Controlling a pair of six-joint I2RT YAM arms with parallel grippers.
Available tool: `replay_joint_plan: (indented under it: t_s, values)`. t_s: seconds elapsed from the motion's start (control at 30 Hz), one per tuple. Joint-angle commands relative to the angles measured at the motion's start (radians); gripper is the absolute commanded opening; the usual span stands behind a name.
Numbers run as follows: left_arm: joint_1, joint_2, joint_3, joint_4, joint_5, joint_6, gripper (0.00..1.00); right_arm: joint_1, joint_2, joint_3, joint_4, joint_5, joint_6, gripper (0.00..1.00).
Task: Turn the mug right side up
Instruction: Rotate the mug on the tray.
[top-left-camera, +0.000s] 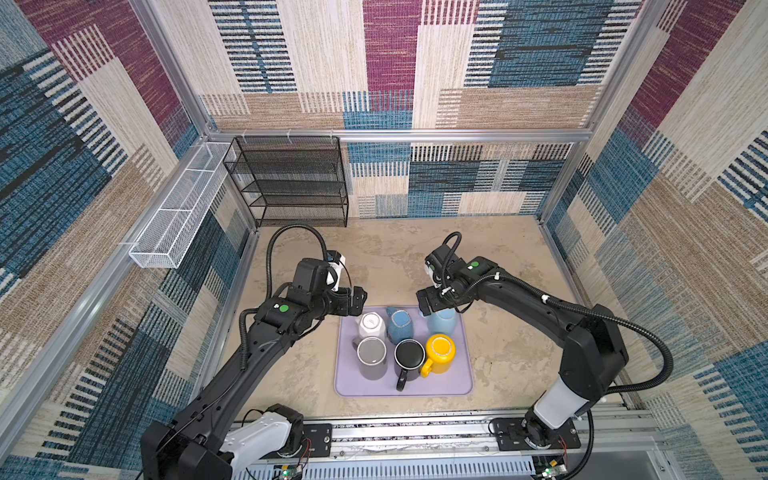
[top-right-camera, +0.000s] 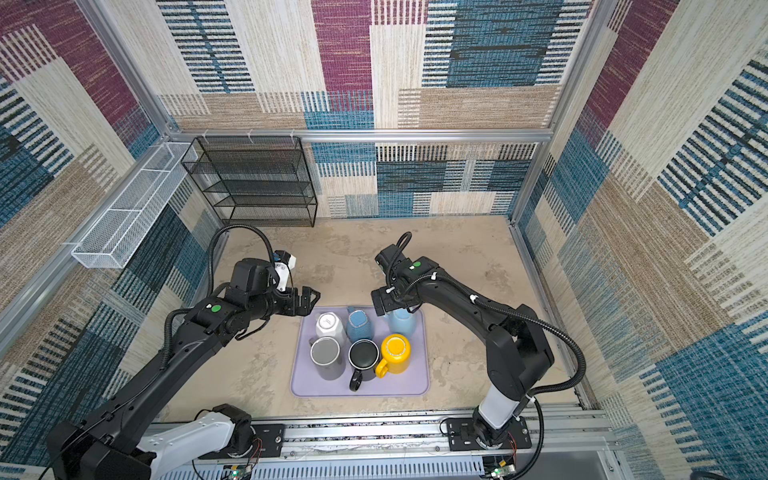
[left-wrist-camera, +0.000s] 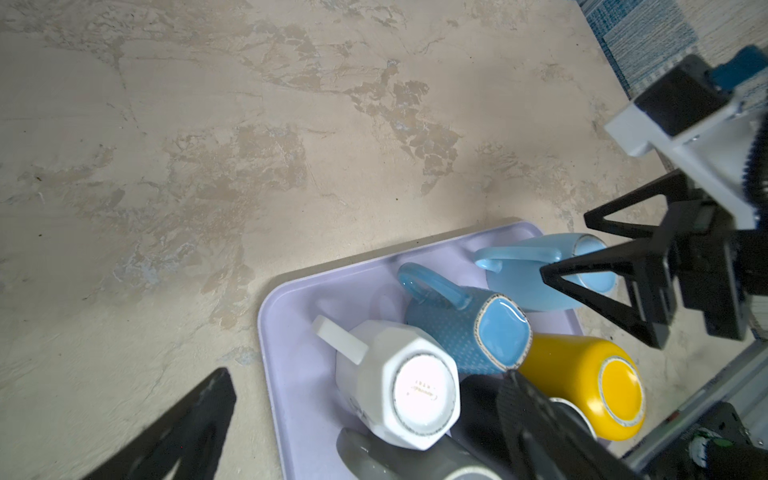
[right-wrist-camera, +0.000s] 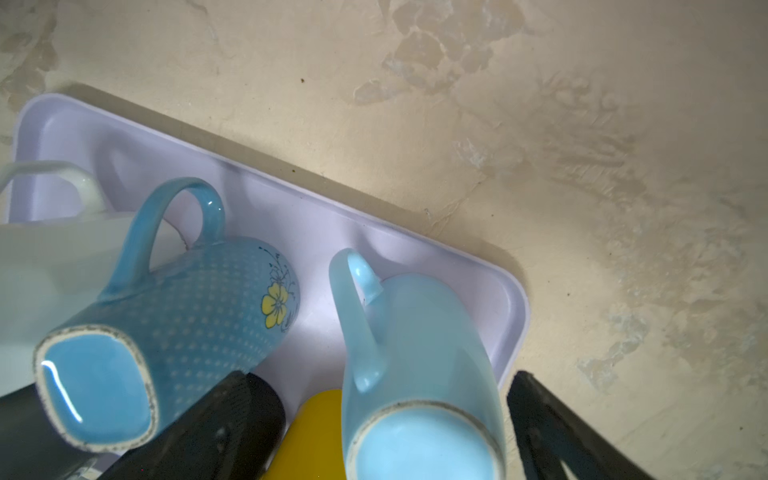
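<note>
Over the tray's upper right corner in both top views, the right gripper is spread wide astride the pale blue mug, which stands upside down, base up, axis vertical.

Near the table's front edge, a tray with mugs in two rows of three. One mug at the tray's far right corner; a wire rack at the table's far left corner.
</note>
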Motion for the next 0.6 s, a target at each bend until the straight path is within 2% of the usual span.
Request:
replay_joint_plan:
  t_s: [0.0,0.07,0.13,0.37,0.47,0.57]
  values:
    - [-0.002,0.002,0.000,-0.006,0.021,0.023,1.00,0.004,0.020,0.009,-0.066,0.022,0.097,0.99]
    - [-0.003,0.002,0.001,-0.005,0.023,0.026,1.00,0.006,0.024,-0.004,-0.079,0.015,0.102,1.00]
    - [-0.003,0.003,0.003,-0.006,0.025,0.030,1.00,0.010,0.024,-0.023,-0.078,-0.006,0.105,0.95]
    - [-0.004,0.008,0.003,-0.006,0.032,0.032,1.00,0.014,0.022,-0.065,-0.095,-0.013,0.109,0.72]
    - [-0.005,0.005,0.004,-0.006,0.033,0.031,1.00,0.014,0.022,-0.062,-0.094,-0.002,0.081,0.65]
    - [-0.006,0.002,0.004,-0.006,0.032,0.030,1.00,0.015,0.022,-0.052,-0.085,0.012,0.000,0.65]
